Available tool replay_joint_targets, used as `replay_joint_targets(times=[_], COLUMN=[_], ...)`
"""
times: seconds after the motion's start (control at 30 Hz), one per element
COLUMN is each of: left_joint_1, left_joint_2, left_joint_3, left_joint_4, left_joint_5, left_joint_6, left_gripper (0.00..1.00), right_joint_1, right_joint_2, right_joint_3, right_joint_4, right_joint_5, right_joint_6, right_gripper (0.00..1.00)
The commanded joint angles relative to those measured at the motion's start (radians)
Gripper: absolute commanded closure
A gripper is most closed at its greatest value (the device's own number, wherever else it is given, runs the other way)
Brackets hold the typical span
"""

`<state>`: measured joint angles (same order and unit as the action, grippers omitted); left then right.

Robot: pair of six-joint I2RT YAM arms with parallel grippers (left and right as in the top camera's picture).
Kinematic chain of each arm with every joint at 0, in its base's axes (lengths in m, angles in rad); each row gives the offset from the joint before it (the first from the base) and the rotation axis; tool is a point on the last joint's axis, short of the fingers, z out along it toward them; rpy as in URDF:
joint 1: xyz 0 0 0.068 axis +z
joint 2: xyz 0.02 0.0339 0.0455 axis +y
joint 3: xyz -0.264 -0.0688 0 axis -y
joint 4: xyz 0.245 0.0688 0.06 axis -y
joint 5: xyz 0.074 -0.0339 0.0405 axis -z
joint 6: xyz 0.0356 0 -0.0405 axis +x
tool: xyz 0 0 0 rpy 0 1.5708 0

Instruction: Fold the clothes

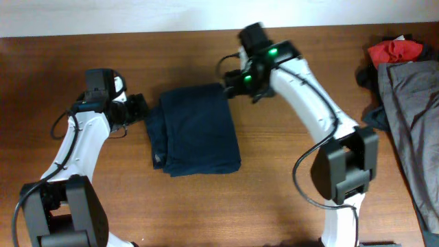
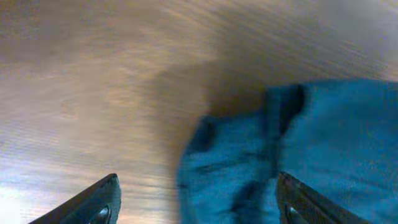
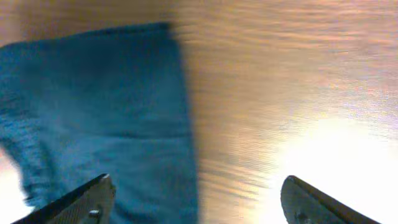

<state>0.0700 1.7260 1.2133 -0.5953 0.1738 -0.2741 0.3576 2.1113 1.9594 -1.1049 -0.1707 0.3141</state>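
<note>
A dark navy garment lies folded into a rough rectangle on the wooden table, with a small white label at its lower left edge. My left gripper sits at its upper left corner, open and empty; the left wrist view shows rumpled navy cloth between the spread fingers. My right gripper is at the upper right corner, open and empty; the right wrist view shows the garment's straight edge between the fingers.
A pile of other clothes lies at the table's right edge: a grey garment with a red one behind it. The pale wall runs along the table's back edge.
</note>
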Motion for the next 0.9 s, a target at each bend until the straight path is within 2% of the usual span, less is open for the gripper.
replay_joint_targets(times=[0.0,0.1,0.23,0.47,0.67,0.87], left_joint_1=[-0.067,-0.128,-0.171,-0.172,-0.172,-0.172], left_joint_2=[-0.018,-0.017,-0.012,0.069,0.175,0.204], left_joint_3=[-0.005,-0.005,-0.005,-0.005,-0.005,-0.005], left_joint_4=[0.021,0.038,0.037,0.026,0.023,-0.014], left_joint_5=[0.134,0.115,-0.013,0.035,0.189,0.213], left_joint_6=[0.059,0.059,0.059,0.059,0.059,0.063], left_gripper=[0.21,0.21,0.21,0.22,0.26,0.26], right_joint_1=[-0.039,-0.077,-0.091,-0.09,-0.09,-0.09], right_joint_2=[0.005,0.021,0.024,0.024,0.024,0.024], right_joint_3=[-0.035,-0.062,-0.096,-0.106,-0.106,-0.106], right_joint_4=[-0.006,-0.005,0.001,0.001,0.001,0.002], right_joint_5=[-0.022,-0.078,-0.087,-0.087,-0.087,-0.087], right_joint_6=[-0.049,-0.05,-0.056,-0.083,-0.094,-0.101], right_gripper=[0.14,0.14,0.14,0.13,0.13,0.13])
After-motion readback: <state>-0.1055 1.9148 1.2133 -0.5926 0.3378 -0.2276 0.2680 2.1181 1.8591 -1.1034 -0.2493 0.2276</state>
